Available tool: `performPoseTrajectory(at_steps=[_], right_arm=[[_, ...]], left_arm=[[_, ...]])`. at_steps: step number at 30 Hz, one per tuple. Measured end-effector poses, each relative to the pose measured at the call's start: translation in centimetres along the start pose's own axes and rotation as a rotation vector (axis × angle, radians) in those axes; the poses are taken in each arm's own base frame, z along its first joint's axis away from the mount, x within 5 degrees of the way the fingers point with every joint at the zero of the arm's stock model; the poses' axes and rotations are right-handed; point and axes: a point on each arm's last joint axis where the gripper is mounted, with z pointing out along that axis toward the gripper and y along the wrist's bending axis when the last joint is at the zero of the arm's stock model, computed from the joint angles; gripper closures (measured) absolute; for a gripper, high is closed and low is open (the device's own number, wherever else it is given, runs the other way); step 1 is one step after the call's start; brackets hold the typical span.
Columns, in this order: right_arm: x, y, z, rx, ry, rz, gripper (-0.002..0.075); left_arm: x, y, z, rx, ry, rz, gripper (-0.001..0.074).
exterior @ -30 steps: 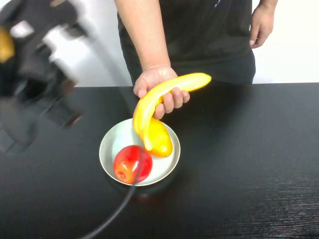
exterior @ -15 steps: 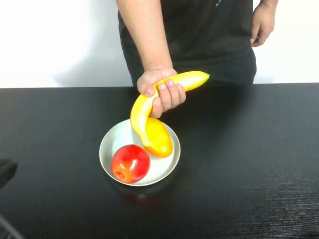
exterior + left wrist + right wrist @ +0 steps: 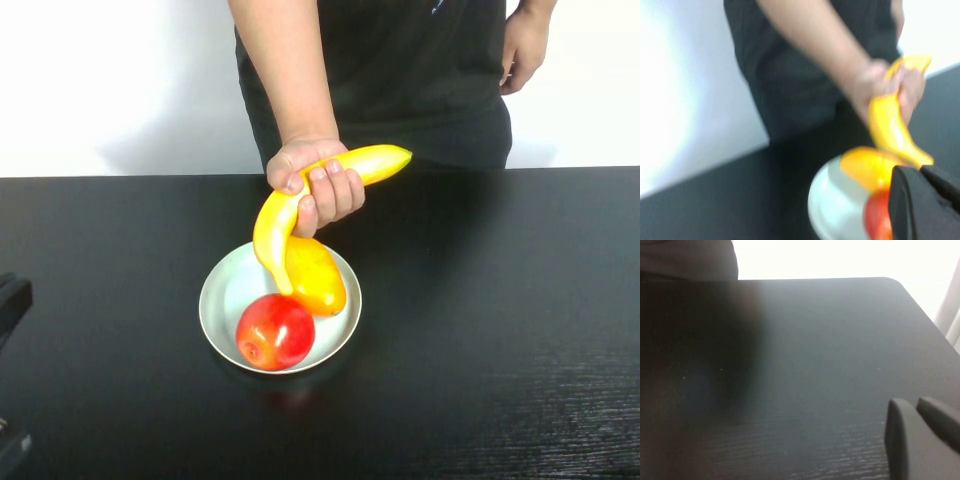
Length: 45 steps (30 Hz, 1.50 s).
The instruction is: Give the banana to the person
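A plain white wall (image 3: 120,80) stands behind a black wood-grained bench (image 3: 500,320), on which a shallow round pale-green plate (image 3: 222,300) is set. This plate serves as the landmark. On it, at the edge nearer the robot, a round glossy red apple (image 3: 274,331) is seen, and touching it on the far side lies a stubby orange-yellow mango-like fruit (image 3: 315,275).

The long, slim, curved plain-yellow banana (image 3: 300,200) is held above the far rim of the plate, clear of the bench. Its lower tip hangs over the mango-like fruit, while its other end points up and away to the right of the plate. It is gripped around its middle by the person's hand (image 3: 315,185), the fingers being wrapped over the fruit. The person (image 3: 400,70), in a black short-sleeved T-shirt and dark trousers, stands at the far side of the bench beyond the plate; the head is out of view.

The left pincer (image 3: 927,197) is seen only as dark finger parts in the left wrist view, near the plate on the robot's left and holding nothing; whether it is wide or narrow cannot be told. The right pincer (image 3: 920,432) hovers over bare bench well to the right of the plate, its two dark fingers close together with nothing between them.
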Motion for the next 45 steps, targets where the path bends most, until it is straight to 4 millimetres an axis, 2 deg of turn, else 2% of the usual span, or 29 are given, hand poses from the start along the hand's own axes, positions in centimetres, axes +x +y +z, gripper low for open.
performPoseTrajectory(at_steps=[3,8,11,16,18,32,36,45], right_arm=[[0.0,0.0,0.0,0.000,0.000,0.000,0.0735],[0.0,0.0,0.0,0.000,0.000,0.000,0.0735],[0.0,0.0,0.0,0.000,0.000,0.000,0.0735],[0.0,0.0,0.0,0.000,0.000,0.000,0.0735],[0.0,0.0,0.0,0.000,0.000,0.000,0.0735],[0.0,0.0,0.0,0.000,0.000,0.000,0.0735],[0.0,0.0,0.0,0.000,0.000,0.000,0.0735],[0.0,0.0,0.0,0.000,0.000,0.000,0.0735]], left_arm=[[0.7,-0.3,-0.1,-0.006,-0.117,0.006,0.0736],[3.2,-0.3,-0.8,-0.101,-0.323,-0.003,0.0737],[5.2,-0.3,-1.3,-0.188,-0.421,0.002,0.0738],[9.9,-0.8,-1.5,-0.281,-0.480,-0.036,0.0738],[10.7,-0.9,-1.8,-0.297,-0.481,-0.062,0.0738],[14.2,-1.3,-1.0,-0.294,-0.113,-0.167,0.0738],[15.8,-1.7,-0.9,-0.266,0.060,-0.193,0.0738],[15.9,-1.7,-0.9,-0.262,0.079,-0.198,0.0738]])
